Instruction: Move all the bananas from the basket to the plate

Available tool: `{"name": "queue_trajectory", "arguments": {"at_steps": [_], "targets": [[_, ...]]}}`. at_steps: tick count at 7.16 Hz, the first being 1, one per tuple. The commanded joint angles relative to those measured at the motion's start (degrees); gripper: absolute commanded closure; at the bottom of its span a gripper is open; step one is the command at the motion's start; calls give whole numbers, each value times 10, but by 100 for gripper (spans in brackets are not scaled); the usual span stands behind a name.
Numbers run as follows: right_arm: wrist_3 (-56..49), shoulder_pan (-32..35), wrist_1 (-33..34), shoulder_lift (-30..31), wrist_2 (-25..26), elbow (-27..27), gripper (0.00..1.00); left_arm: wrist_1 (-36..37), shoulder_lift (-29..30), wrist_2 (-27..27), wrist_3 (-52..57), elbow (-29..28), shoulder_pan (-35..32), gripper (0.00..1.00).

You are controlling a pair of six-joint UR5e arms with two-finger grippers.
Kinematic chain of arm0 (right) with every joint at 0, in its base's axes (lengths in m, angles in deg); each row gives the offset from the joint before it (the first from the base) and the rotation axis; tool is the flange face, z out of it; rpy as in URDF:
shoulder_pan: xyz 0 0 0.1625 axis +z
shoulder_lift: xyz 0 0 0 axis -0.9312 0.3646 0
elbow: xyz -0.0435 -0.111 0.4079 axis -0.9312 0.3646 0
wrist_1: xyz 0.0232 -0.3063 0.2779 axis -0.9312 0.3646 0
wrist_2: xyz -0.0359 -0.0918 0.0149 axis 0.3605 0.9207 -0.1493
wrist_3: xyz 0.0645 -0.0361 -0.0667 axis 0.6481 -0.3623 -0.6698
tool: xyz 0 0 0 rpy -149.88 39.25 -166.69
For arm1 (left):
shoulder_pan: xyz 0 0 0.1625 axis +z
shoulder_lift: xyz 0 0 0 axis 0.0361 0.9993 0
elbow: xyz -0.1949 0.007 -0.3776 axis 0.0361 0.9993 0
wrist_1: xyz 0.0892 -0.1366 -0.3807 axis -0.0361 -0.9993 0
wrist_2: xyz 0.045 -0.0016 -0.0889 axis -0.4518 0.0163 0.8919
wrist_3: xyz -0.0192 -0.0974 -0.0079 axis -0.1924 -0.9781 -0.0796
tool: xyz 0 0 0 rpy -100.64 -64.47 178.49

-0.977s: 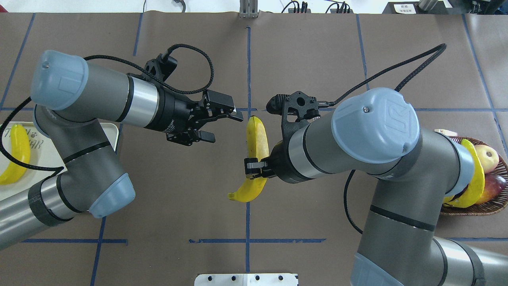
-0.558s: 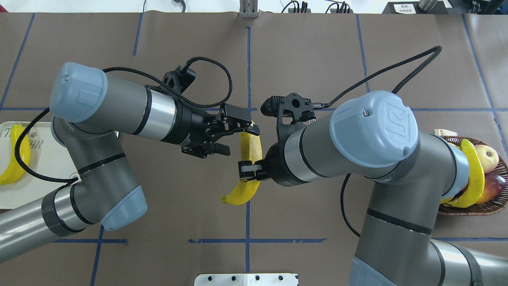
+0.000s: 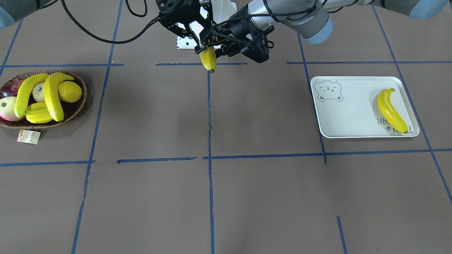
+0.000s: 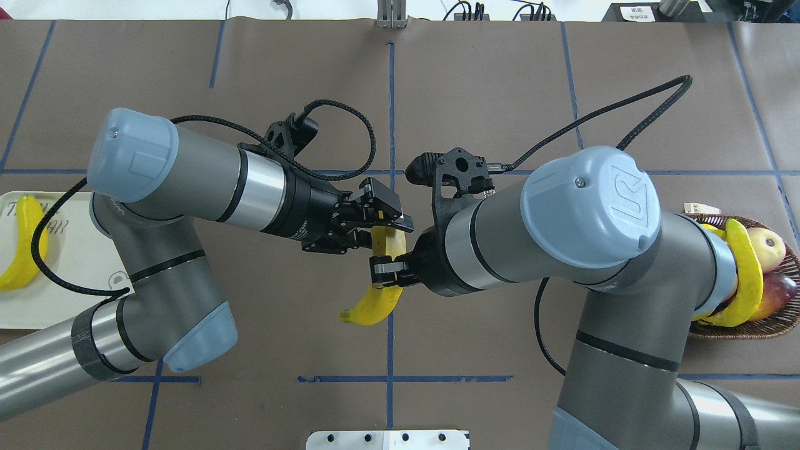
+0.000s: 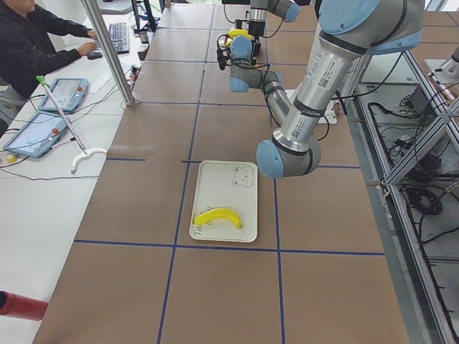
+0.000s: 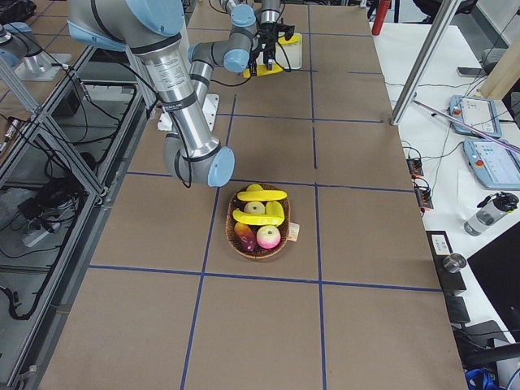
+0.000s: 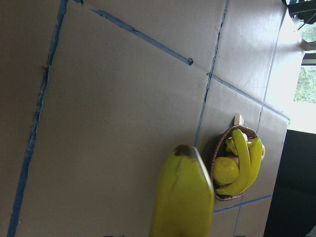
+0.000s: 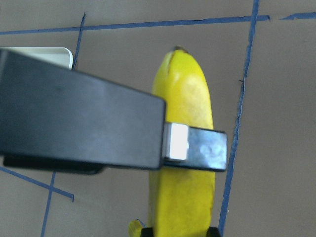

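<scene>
1. Overhead exterior view, middle of table (image 4: 262,350): held banana (image 4: 374,301), clamped across its mid-body by right gripper (image 4: 389,272), lifted clear of the surface, dark tip hanging downward in the front-facing view.
2. Left gripper (image 4: 374,230): close to the fruit a second ago, now straddling its upper end, just beside the right gripper's hold. One jaw on either side; merely around it, not yet pressing.
3. Meaning for the task: arm-to-arm hand-over apparently under way at mid-table. Probably calls for a firm left grip before any right release; otherwise risks a drop.
4. Plate (image 3: 353,120): at the robot's left end, well apart from the hand-over. Plated banana (image 3: 390,110) lying on it by the lettering.
5. Basket (image 3: 80,106): at the robot's right end. Basket bananas (image 3: 53,93), two, draped over other fruit, not yet moved.
6. Tally, as judged: one delivered, one in transit, two waiting.
</scene>
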Motion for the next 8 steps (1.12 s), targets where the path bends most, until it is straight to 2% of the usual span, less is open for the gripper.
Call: {"name": "queue_trajectory", "arguments": {"at_steps": [1, 2, 3, 6, 7, 8], "targets": [[0, 0, -3, 0, -1, 1, 75, -1, -1, 0, 4, 1, 0, 100], [6, 0, -4, -1, -1, 0, 2, -1, -2, 0, 4, 2, 0, 100], [38, 0, -4, -4, -2, 0, 1, 0, -3, 0, 5, 4, -1, 100], [39, 3, -3, -2, -1, -20, 0, 13, -25, 12, 7, 6, -26, 100], [39, 10, -3, 4, -1, -33, 0, 48, -42, 69, 29, -3, -70, 100], [39, 19, -2, 6, 0, -39, 1, 127, -58, 133, 95, -1, -133, 100]]}}
